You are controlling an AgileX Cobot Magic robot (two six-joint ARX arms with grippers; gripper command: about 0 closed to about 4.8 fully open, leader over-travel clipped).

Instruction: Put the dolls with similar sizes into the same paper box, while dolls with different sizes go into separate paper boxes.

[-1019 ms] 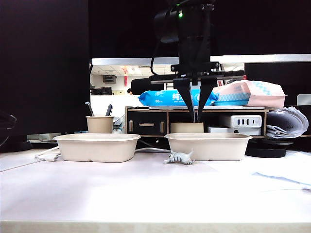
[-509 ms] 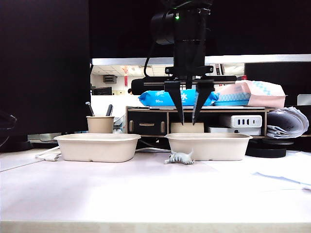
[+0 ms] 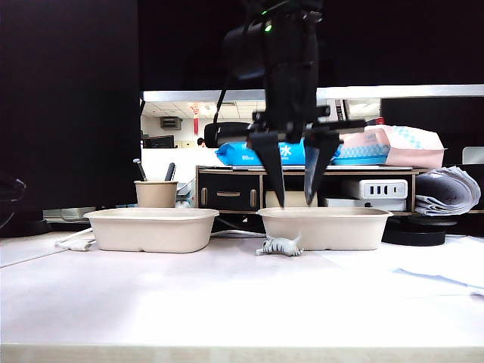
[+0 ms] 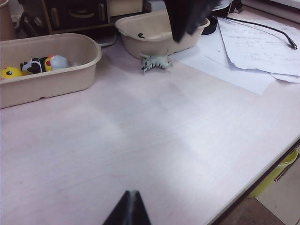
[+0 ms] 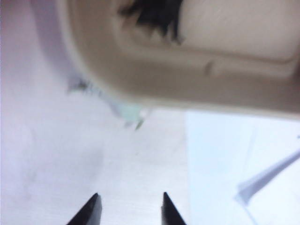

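The right gripper [image 3: 293,203] is hanging with its two dark fingers parted and nothing between them, above the near rim of the right-hand shallow beige paper-pulp box [image 3: 325,228]. Directly below and slightly ahead of those fingertips, the pale grey-green striped animal doll [image 3: 279,246] is lying on the white table [image 3: 227,302], just beside that box's front wall. A small black animal doll [image 4: 140,35] is sitting inside the same box. The yellow pink-cheeked doll [image 4: 9,72] and the blue, black and white doll [image 4: 40,64] are resting in the other beige paper-pulp box [image 4: 70,77].

The left gripper [image 4: 128,210] is parked low over bare table, its tips pressed together.

Hazards:
- The striped doll is lying flat and thin; fingers descending too near the box wall are likely to strike the rim or push the box.
- The right wrist view is blurred, so alignment over the doll is probably uncertain.
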